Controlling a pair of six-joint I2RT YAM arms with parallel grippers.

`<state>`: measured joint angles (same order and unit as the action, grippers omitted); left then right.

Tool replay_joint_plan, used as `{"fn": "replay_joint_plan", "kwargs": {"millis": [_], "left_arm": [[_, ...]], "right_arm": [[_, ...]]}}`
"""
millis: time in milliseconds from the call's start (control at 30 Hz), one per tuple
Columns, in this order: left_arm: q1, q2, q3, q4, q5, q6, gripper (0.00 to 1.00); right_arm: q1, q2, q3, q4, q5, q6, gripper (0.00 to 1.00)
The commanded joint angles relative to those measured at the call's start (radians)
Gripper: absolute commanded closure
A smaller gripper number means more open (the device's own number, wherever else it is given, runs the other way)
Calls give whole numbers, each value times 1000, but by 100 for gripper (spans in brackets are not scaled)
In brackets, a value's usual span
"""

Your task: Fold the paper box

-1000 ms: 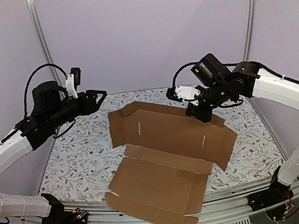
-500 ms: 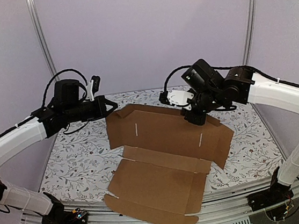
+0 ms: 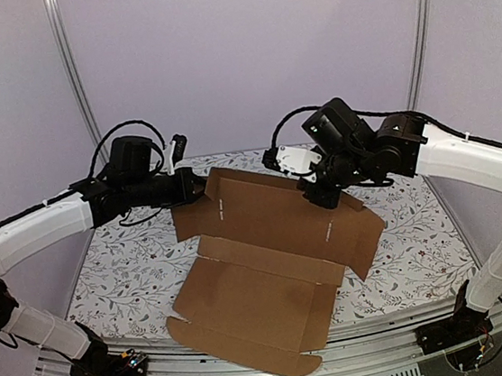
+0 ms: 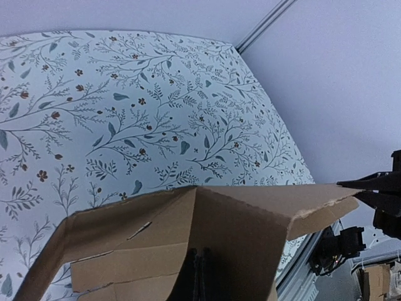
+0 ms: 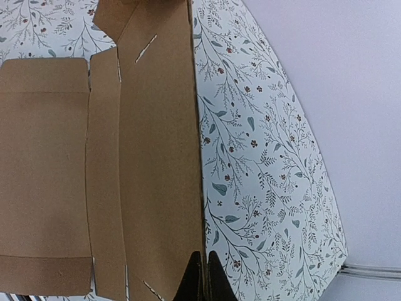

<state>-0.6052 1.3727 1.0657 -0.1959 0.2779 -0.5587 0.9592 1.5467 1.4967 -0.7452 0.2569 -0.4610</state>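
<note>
The paper box (image 3: 269, 268) is a brown die-cut cardboard sheet lying open on the floral table; its front flap hangs over the near edge and its rear panel is raised. My right gripper (image 3: 316, 197) is shut on the rear panel's far edge; in the right wrist view the fingertips (image 5: 195, 279) pinch that edge of the box (image 5: 156, 157). My left gripper (image 3: 198, 187) is shut, its tips against the folded-up left side flap. In the left wrist view the closed gripper (image 4: 202, 279) sits right at the crease of the box (image 4: 125, 251).
The floral tablecloth (image 3: 124, 266) shows on both sides of the sheet. A metal rail (image 3: 388, 354) runs along the near edge. Upright frame posts (image 3: 70, 72) stand at the back corners against the lilac walls.
My left arm has swung right and reached the box's left flap, pushing it inward. The sheet has slid left and toward the back. My right gripper shifted slightly left, still holding the rear panel.
</note>
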Motion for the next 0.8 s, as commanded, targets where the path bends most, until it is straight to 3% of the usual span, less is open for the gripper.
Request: {"fn": "replay_joint_plan", "kwargs": {"millis": [0, 367, 767], "left_arm": [[-29, 39, 31, 42, 46, -15, 100], [-65, 74, 40, 89, 41, -29, 100], [-64, 16, -25, -82, -131, 41, 99]], "right_arm": [[16, 14, -11, 61, 10, 35, 100], [27, 14, -71, 121, 28, 79, 100], [27, 57, -85, 119, 185, 57, 100]]}}
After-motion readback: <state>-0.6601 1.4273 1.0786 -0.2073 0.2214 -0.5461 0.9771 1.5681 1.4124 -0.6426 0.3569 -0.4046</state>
